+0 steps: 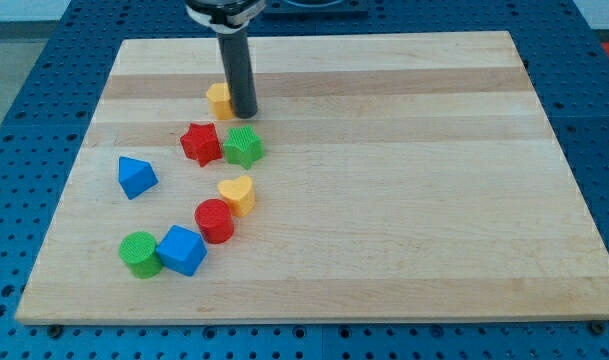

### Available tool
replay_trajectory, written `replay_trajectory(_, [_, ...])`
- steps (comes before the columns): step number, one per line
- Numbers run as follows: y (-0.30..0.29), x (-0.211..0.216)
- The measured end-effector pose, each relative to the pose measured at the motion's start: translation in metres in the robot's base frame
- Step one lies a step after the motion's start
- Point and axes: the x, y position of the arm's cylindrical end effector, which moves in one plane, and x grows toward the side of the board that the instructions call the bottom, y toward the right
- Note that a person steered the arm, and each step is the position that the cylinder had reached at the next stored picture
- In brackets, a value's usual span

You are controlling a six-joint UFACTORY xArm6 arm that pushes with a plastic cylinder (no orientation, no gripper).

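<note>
My tip (243,113) rests on the wooden board (404,180) near the view's top left, touching the right side of a small yellow block (219,99). Just below the tip sit a red star-shaped block (200,143) and a green block (243,147), side by side. Further down lie a yellow heart-shaped block (238,194) and a red cylinder (215,220), touching each other. A blue cube (182,249) and a green cylinder (139,253) lie at the lower left. A blue triangular block (136,176) sits alone at the left.
The board lies on a blue perforated table (24,110). The rod's mount (224,10) shows at the view's top edge.
</note>
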Motion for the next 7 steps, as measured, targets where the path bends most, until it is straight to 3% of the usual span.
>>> replay_trajectory(3, [-0.061,0.0])
replay_trajectory(7, [-0.061,-0.049])
